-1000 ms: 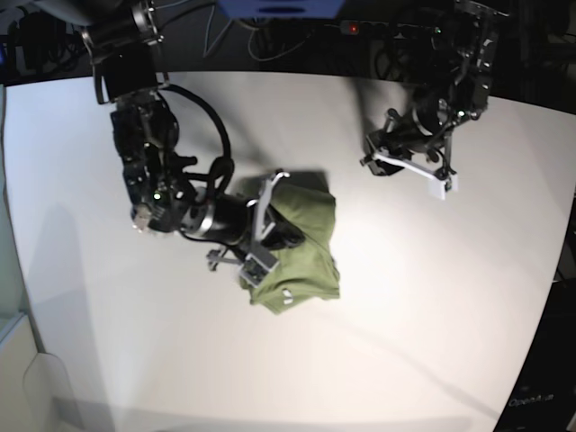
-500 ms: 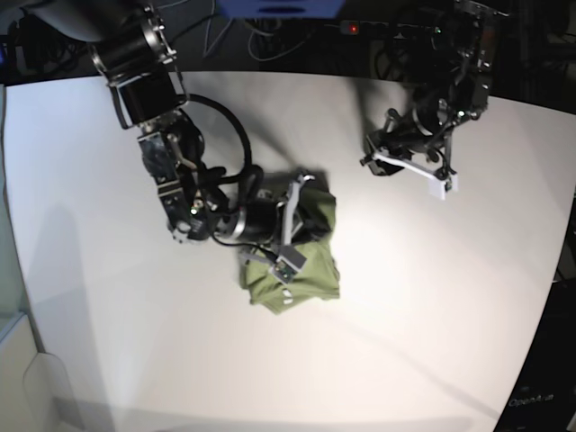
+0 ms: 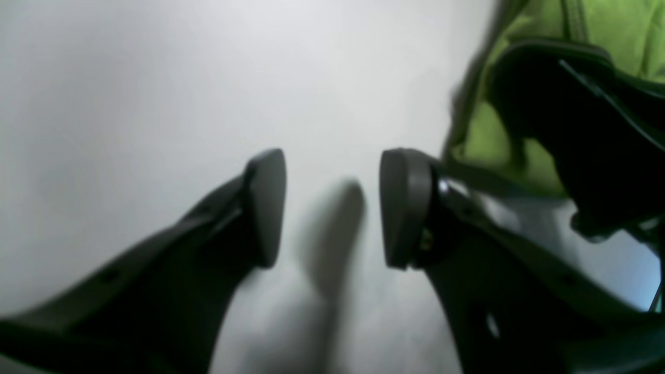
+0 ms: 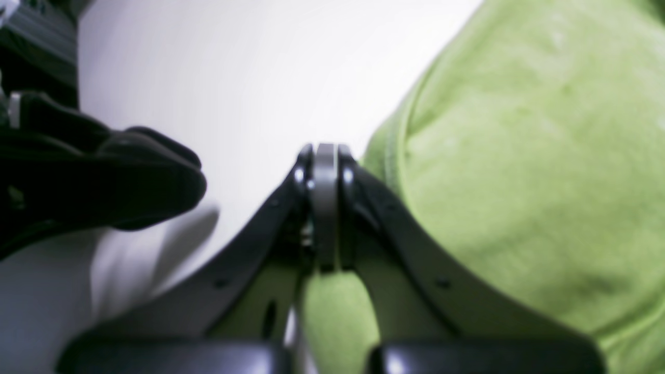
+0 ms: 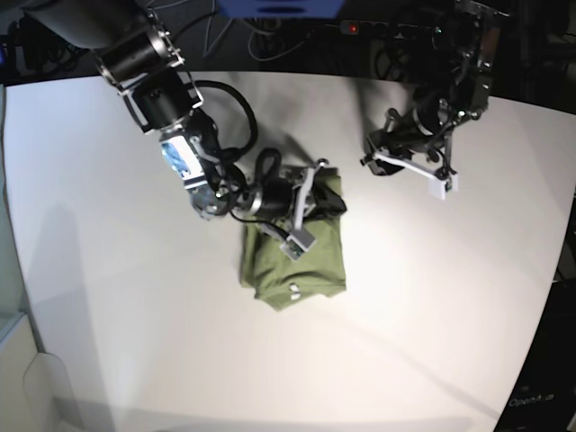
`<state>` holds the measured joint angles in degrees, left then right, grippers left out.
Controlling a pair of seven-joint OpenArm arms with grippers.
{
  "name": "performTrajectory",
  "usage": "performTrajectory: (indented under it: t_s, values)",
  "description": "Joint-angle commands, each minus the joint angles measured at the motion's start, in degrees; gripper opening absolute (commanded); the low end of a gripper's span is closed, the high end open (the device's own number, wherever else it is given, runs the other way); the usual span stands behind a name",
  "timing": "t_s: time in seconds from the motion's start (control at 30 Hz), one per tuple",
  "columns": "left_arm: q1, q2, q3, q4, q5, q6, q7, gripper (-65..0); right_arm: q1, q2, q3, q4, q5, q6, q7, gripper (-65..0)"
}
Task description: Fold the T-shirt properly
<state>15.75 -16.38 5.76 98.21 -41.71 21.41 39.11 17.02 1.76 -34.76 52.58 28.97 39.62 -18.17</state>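
- While you look at the base view, your T-shirt sits bunched in a rough rectangle on the white table, right under and just in front of the right gripper.
- Small white tag shows near the shirt's near edge.
- Right gripper's fingers are pressed together with nothing pinched between them; in the wrist view the green cloth lies just beside and below the tips.
- Your left gripper hangs well apart from the shirt, jaws apart, nothing between the pads, just bare table below.
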Motion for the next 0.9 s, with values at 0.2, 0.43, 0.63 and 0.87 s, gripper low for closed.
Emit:
performTrajectory:
  t_s: [0.2, 0.43, 0.63, 0.87]
  values:
    - [1.00, -1.33, -0.18, 1.17, 0.09, 0.44, 0.49, -35.7, 1.40, 1.80, -0.62, 2.94, -0.44, 0.38, -0.95, -63.5]
    - [3.37, -2.91, -0.26, 6.88, 0.18, 0.44, 0.49, -35.7, 1.05, 6.72, -0.09, 19.82, -0.36, 0.38, -9.21, -63.5]
    - [6.98, -2.91, -5.45, 9.79, 0.09, 0.17, 0.49, -35.7, -2.91, 8.66, -0.09, 35.12, -0.27, -3.97, -14.66, -63.5]
    - [14.36, -4.15, -11.69, 14.27, 0.09, -0.09, 0.49, -35.7, -9.24, 13.32, 6.24, 42.15, -0.36, -6.87, -15.89, -63.5]
